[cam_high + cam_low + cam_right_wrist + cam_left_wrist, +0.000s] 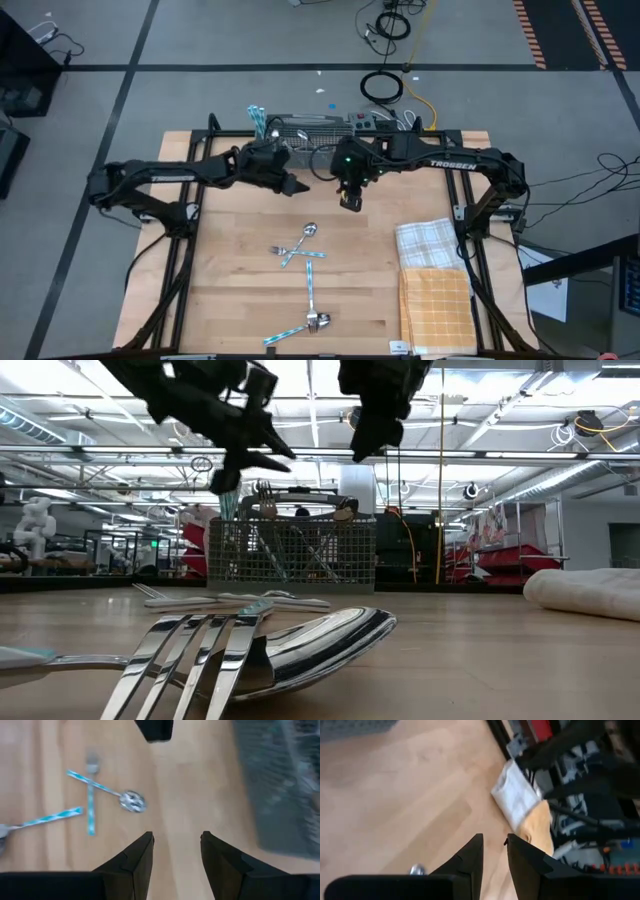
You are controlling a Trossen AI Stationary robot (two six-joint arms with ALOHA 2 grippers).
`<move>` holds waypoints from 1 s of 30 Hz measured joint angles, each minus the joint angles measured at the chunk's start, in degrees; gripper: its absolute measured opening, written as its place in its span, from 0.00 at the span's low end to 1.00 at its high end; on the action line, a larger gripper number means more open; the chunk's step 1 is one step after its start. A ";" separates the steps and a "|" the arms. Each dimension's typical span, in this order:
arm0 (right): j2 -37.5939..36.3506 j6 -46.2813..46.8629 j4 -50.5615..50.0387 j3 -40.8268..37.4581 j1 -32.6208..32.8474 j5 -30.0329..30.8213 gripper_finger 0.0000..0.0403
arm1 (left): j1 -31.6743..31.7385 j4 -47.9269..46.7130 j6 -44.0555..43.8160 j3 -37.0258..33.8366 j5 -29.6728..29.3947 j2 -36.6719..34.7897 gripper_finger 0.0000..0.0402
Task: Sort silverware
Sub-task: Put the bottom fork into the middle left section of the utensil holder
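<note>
Several pieces of silverware lie on the wooden table: a spoon (309, 232) crossed with a blue-handled fork (290, 252), and a fork and spoon (316, 322) near the front edge. They also show in the right wrist view (131, 801) and the low view (250, 650). More blue handles (257, 120) stick up out of the grey mesh basket (300, 128) at the far edge. My left gripper (297, 186) hovers in front of the basket, open by a narrow gap and empty (494, 845). My right gripper (350, 200) hovers beside it, open and empty (177, 840).
A white checked towel (428, 240) and an orange towel (437, 300) lie at the table's right side. The basket (290, 550) stands at the far middle. Bare wood lies between the two grippers and the crossed spoon and fork. Cables lie on the floor beyond the table.
</note>
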 joint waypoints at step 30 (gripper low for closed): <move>14.21 13.70 30.86 -10.84 20.76 -18.04 0.39 | -16.25 -23.24 1.14 0.00 -8.11 -30.27 0.22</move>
